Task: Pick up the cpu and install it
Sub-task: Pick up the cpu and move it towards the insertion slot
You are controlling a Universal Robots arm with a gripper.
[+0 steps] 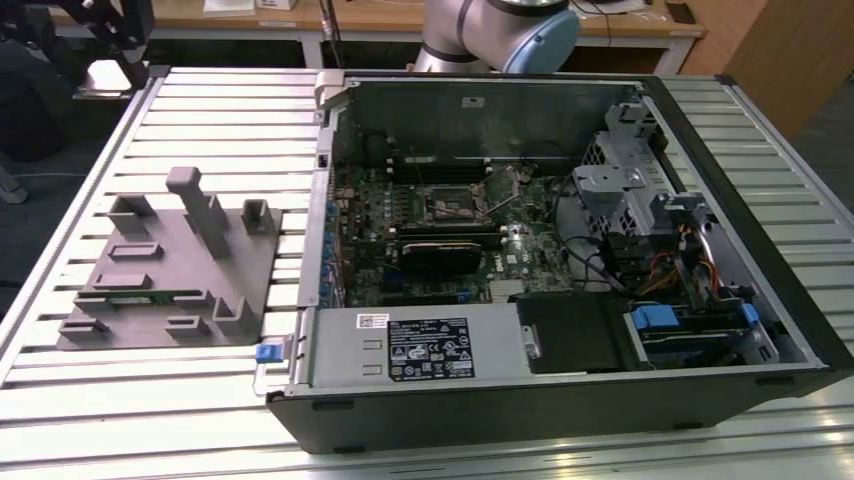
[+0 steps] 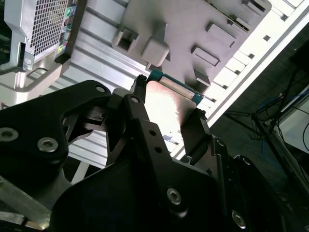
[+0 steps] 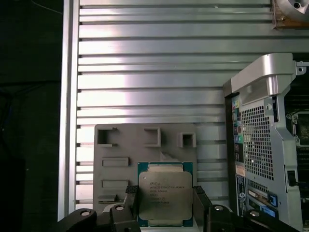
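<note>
GRIPPER (image 3: 164,195): jaws pinched on two opposite edges of the cpu (image 3: 163,191) | CPU: held flat between them, suspended above the grey fixture tray (image 3: 145,154) | CASE: open computer case (image 3: 256,145) located beside tray, apart from cpu.

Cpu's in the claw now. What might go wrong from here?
The claw grips the cpu only by two thin edges, so it might slip or tilt. The socket sits deep inside the open computer case, near cables; a tilted chip could seat badly, or the claw could snag.
</note>
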